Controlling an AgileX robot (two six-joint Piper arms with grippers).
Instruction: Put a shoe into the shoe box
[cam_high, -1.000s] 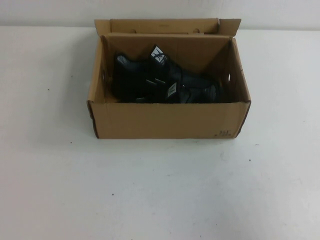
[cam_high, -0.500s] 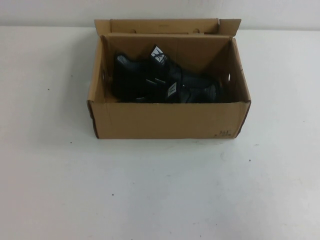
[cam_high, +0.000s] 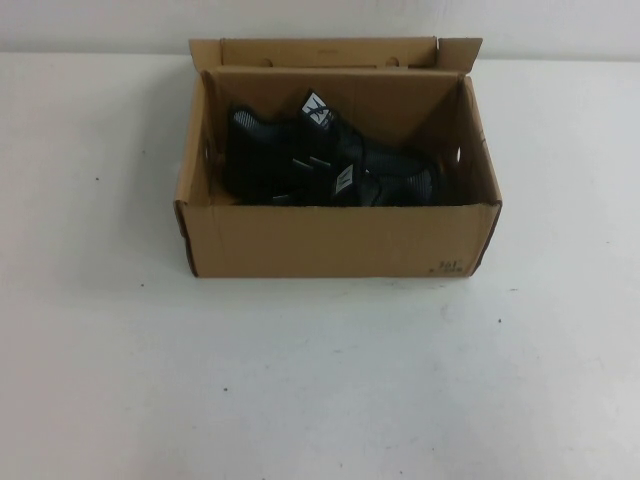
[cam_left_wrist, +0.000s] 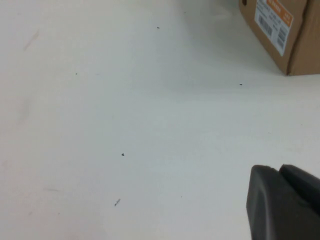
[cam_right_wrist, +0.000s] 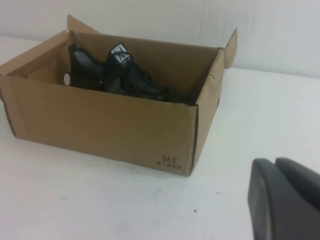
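Black shoe (cam_high: 330, 165) with white tongue tag in brown shoe box (cam_high: 335, 242); white table (cam_high: 320, 380).

One shoe box (cam_high: 335, 240) of brown cardboard before me, lid open, two black shoes (cam_high: 330, 165) that I can count inside it, one white table (cam_high: 300, 380), my two grippers, left gripper (cam_left_wrist: 282, 202) and right gripper (cam_right_wrist: 285, 200), each only partly seen

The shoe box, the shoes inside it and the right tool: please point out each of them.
shoe box (cam_high: 330, 240): high view, on its front wall.
shoes (cam_high: 300, 160): high view, on the black knit upper inside the box.
right tool (cam_right_wrist: 287, 200): right wrist view, on its dark finger at the corner.
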